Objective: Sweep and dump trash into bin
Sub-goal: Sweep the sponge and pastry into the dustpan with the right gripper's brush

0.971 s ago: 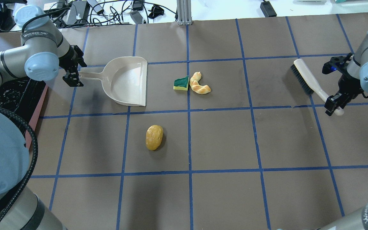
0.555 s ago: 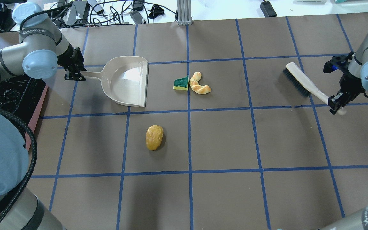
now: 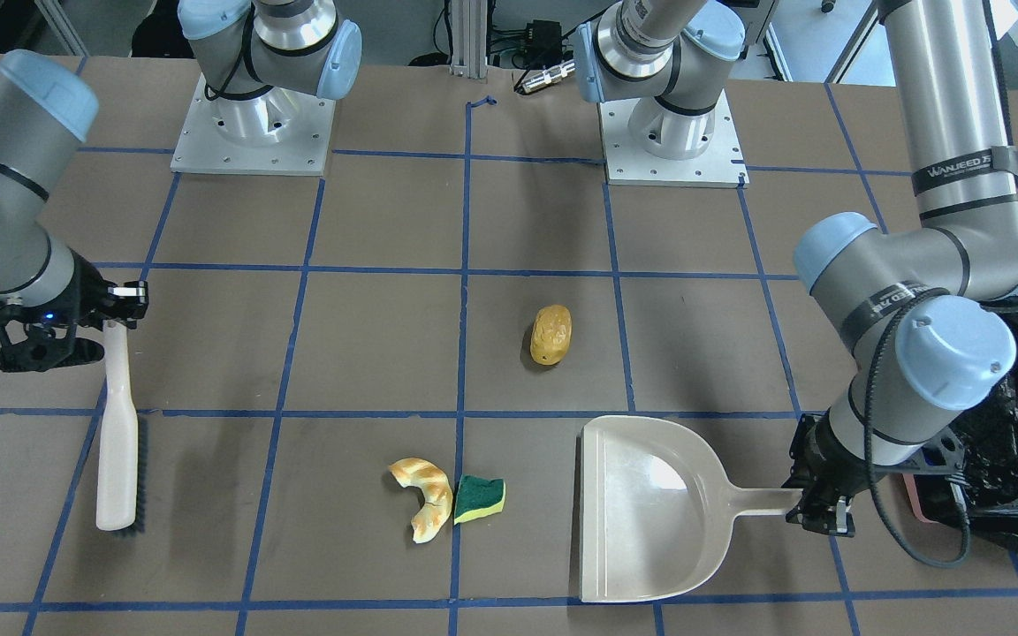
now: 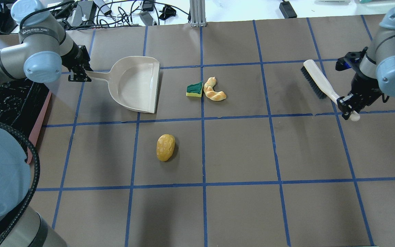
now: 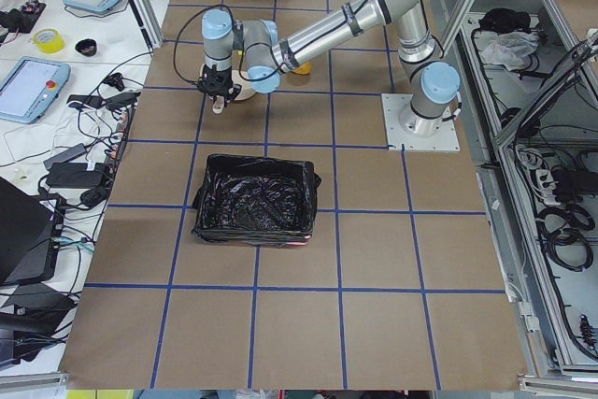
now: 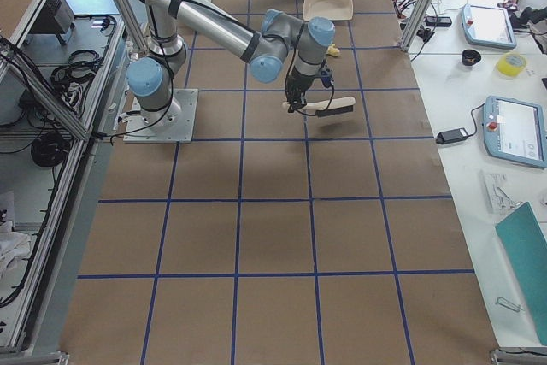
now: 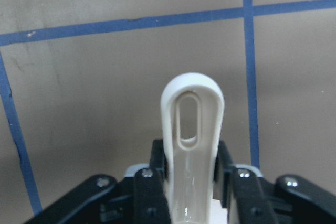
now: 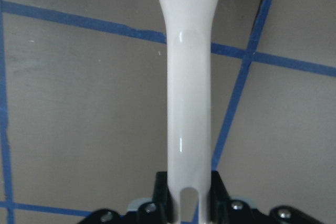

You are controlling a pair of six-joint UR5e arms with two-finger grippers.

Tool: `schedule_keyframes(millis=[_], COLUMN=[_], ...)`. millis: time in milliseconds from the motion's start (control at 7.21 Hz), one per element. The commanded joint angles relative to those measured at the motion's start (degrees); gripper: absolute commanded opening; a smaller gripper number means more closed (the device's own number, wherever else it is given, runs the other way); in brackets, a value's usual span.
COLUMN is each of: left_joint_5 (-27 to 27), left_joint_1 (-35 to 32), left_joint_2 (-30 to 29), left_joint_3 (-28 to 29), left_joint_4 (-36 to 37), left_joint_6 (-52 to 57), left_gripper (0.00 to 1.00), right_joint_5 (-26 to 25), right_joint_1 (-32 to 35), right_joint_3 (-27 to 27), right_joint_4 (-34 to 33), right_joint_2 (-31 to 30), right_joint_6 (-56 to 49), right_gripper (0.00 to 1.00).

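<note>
The trash lies on the brown table: a bread roll point(image 4: 165, 147) near the middle, and a croissant piece point(image 4: 214, 91) touching a green-and-yellow sponge wedge point(image 4: 194, 89) farther back. My left gripper point(image 4: 77, 76) is shut on the handle point(image 7: 191, 129) of the beige dustpan point(image 4: 137, 84), whose mouth faces the sponge from the left. My right gripper point(image 4: 345, 106) is shut on the handle point(image 8: 189, 103) of the beige hand brush point(image 4: 317, 82), far right of the trash. The pink bin with a black bag point(image 5: 257, 198) stands at the left end, behind the left arm point(image 3: 1013, 459).
Blue tape lines grid the table. Cables and power bricks point(image 4: 91, 12) lie beyond the far edge. The arm bases point(image 3: 253, 124) stand at the near side. Bare table lies between the croissant and the brush.
The left gripper has shifted the dustpan slightly toward the far edge and turned it a little. The right gripper has carried the brush leftward, toward the trash.
</note>
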Motion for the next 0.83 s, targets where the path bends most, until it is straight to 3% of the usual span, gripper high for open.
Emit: schedule_keyframes(millis=[0, 416, 694], left_joint_5=[6.2, 6.7, 8.8], left_joint_1=[-5.3, -6.1, -7.0], left_joint_2=[-1.3, -3.4, -4.1], left_joint_3=[2.0, 2.1, 2.3], left_joint_4=[-0.3, -0.9, -0.8], left_joint_6=[-1.2, -8.1, -10.6], left_gripper=[0.0, 0.0, 0.0], right_joint_5=[1.1, 4.3, 14.3], right_joint_1=[10.0, 20.5, 24.6], right_joint_3=[0.0, -0.4, -1.8], right_joint_4=[3.8, 3.7, -2.9], right_joint_2=[-0.9, 0.6, 6.4], right_joint_6=[21.3, 38.8, 42.0], right_gripper=[0.0, 0.0, 0.0])
